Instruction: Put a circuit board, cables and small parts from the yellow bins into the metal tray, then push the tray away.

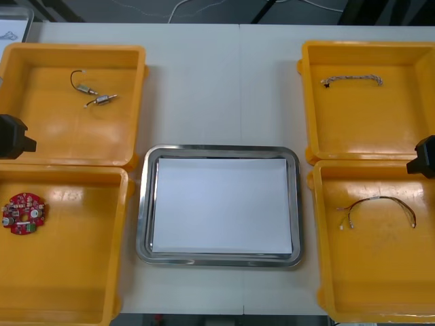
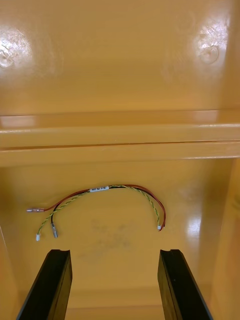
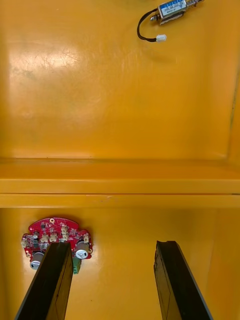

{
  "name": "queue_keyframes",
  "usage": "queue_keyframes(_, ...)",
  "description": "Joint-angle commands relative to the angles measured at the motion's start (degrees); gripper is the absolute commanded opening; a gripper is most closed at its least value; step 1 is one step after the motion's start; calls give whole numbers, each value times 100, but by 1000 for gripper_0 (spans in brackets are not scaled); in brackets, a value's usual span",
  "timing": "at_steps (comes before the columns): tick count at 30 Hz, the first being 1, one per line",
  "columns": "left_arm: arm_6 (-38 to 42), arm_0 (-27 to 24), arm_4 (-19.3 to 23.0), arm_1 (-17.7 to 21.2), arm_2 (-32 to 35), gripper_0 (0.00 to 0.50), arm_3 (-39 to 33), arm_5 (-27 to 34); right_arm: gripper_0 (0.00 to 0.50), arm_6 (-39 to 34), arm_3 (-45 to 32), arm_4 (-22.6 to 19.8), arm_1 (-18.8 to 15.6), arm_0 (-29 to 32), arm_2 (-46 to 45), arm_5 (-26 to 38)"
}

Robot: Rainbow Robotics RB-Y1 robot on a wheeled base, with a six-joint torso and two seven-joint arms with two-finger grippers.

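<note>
Black-fingered and spread wide, the left gripper (image 3: 112,245) hangs over a round red circuit board (image 3: 52,232) in a yellow bin (image 1: 68,272). The right gripper (image 2: 115,252), equally unclenched, hangs over a red and yellow cable (image 2: 107,189) in another, the metal tray (image 1: 144,204) between them.

- L gripper (image 3: 112,245): fingers (image 3: 50,280) stand wide apart, nothing btwn.
- R gripper (image 2: 115,252): fingers (image 2: 180,285) apart too, nothing btwn.
- L arm (image 1: 13,136) at far left, R arm (image 1: 425,157) at far right, well apart.
</note>
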Motion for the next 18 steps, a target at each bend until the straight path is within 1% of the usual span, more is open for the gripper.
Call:
queue_keyframes(1, -177, 43, -47, -56, 34, 477, -147, 24, 500, 199, -40, 49, 45, 44, -156, -50)
queue_keyframes(5, -177, 43, -47, -56, 34, 481, -147, 24, 500, 199, -40, 49, 45, 44, -156, -50)
queue_keyframes(7, -177, 43, -47, -56, 34, 500, -147, 24, 500, 199, -40, 49, 45, 44, -156, -50)
queue_keyframes(18, -177, 43, -47, -56, 34, 500, -147, 24, 500, 199, -40, 49, 45, 44, -156, -50)
